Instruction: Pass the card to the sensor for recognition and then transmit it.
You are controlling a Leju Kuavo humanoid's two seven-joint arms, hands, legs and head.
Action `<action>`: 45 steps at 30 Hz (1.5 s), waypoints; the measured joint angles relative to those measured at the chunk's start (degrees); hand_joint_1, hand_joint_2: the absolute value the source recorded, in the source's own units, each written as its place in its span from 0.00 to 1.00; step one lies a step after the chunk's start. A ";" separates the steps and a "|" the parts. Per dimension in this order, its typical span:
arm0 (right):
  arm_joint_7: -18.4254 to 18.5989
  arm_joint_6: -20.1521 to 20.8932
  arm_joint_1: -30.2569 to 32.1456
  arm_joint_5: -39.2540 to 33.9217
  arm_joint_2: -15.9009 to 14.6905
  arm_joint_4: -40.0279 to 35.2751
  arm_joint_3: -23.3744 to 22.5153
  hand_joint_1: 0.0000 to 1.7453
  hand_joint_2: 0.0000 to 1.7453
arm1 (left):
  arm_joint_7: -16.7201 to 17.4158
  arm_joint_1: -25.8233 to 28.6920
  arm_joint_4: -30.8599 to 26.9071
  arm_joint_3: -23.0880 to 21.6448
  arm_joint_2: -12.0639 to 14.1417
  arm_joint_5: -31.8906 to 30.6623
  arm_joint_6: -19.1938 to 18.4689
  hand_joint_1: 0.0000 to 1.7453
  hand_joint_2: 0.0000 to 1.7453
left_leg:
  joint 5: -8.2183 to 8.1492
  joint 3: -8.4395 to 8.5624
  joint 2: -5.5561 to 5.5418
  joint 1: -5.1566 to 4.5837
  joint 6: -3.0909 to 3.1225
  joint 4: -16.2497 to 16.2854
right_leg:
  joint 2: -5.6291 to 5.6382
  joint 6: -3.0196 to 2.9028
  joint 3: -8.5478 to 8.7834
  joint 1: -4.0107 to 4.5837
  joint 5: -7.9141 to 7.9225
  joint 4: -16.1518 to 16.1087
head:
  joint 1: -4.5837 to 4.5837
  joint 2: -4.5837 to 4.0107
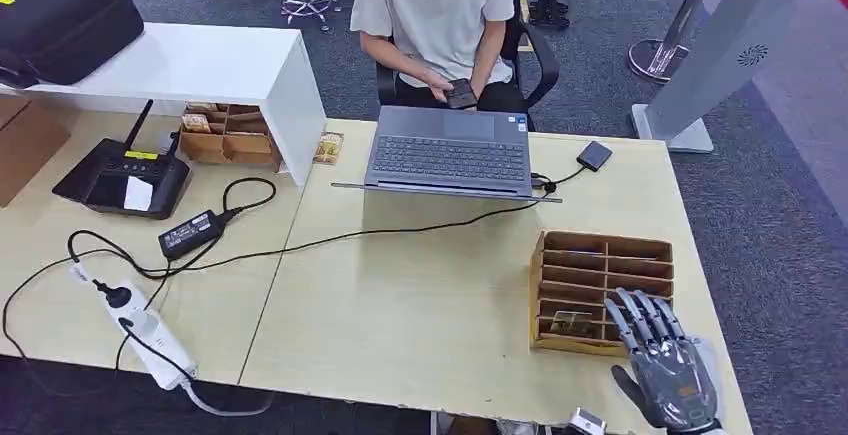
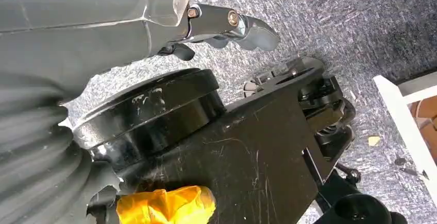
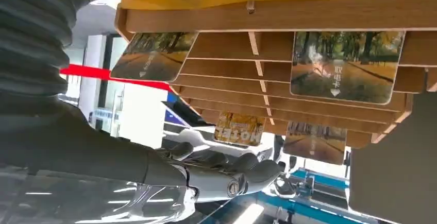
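Your right hand point(image 1: 668, 365) hovered at the lower right of the frame, fingers point(image 1: 640, 317) released and holding nothing, over the slotted wooden rack point(image 1: 600, 255) where a tree-printed card point(image 1: 572, 322) sat; a careless reach could have snagged the dividers or nudged the rack across the counter point(image 1: 420, 305).

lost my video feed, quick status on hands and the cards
Right hand open, fingers over the near edge of the card rack, holding nothing. Left hand hangs over carpet, empty. Cards sit in rack slots. Path clear.

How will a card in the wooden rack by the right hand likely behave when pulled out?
The card looks thin, flat and glossy, so probably stiff, light and somewhat slippery. It sits in a narrow slot of the wooden rack, so it should slide out edgewise. The right hand is empty.
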 joint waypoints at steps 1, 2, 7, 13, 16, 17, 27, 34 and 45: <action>0.00 0.00 -0.10 0.00 0.09 0.22 0.00 0.00 1.00 | 0.04 -0.01 0.00 0.00 0.00 0.00 -0.02 0.00 1.00 | 0.00 0.00 0.00 0.00 0.00 0.00 | 0.00 0.00 0.00 0.00 0.00 0.00 | 0.00 0.00; 0.00 0.00 -0.23 0.04 0.18 0.48 0.00 0.00 1.00 | 0.07 -0.02 0.00 0.00 0.00 0.00 -0.04 0.00 1.00 | 0.00 0.00 0.00 0.00 0.00 0.00 | 0.00 0.00 0.00 0.00 0.00 0.00 | 0.00 0.00; 0.02 0.00 -0.37 0.92 0.55 0.94 -0.48 0.00 1.00 | 0.15 -0.03 0.00 0.00 0.00 -0.18 -0.09 0.00 1.00 | 0.00 0.00 0.00 0.00 0.00 0.00 | 0.00 0.00 0.00 0.00 0.00 0.00 | 0.00 0.00; 0.61 -0.02 -0.34 2.45 0.61 0.33 -2.99 0.00 1.00 | 0.20 -0.04 0.00 0.00 0.02 -0.33 -0.11 0.00 1.00 | 0.00 0.01 0.00 0.00 0.00 0.00 | 0.00 0.00 0.00 0.00 0.00 0.00 | 0.00 0.00; 0.61 -0.02 -0.29 2.58 0.61 0.11 -3.63 0.00 1.00 | 0.20 -0.05 0.00 0.00 0.02 -0.33 -0.11 0.00 1.00 | 0.00 0.01 0.00 -0.01 0.00 0.00 | 0.00 0.00 0.00 0.00 0.00 -0.01 | -0.02 0.00; 0.61 -0.02 -0.18 2.84 0.61 -0.15 -4.04 0.00 1.00 | 0.20 -0.05 0.00 0.00 0.02 -0.33 -0.11 0.00 1.00 | 0.00 0.01 0.00 -0.01 0.00 0.00 | 0.00 0.00 0.00 0.00 0.00 -0.01 | 0.00 0.00; 0.42 -0.02 0.71 2.47 0.61 -1.53 -7.17 0.00 1.00 | 0.22 -0.05 0.00 0.00 0.07 -0.33 -0.09 0.00 1.00 | 0.00 0.01 0.00 -0.01 0.00 0.00 | 0.00 0.00 0.00 0.00 0.00 0.00 | 0.00 0.00; 0.42 -0.02 1.34 2.32 0.61 -1.75 -8.09 0.00 1.00 | 0.22 -0.05 0.00 0.00 0.07 -0.31 -0.07 0.00 1.00 | 0.00 0.01 0.00 -0.01 0.00 0.00 | -0.01 0.00 0.00 0.00 0.00 -0.01 | 0.00 0.00; 0.42 -0.02 2.22 2.16 0.57 -2.05 -9.05 0.00 1.00 | 0.22 -0.05 0.00 0.00 0.07 -0.17 -0.04 0.00 1.00 | 0.00 0.01 0.00 -0.01 0.01 0.00 | 0.00 0.00 0.00 0.00 0.00 -0.01 | 0.00 0.00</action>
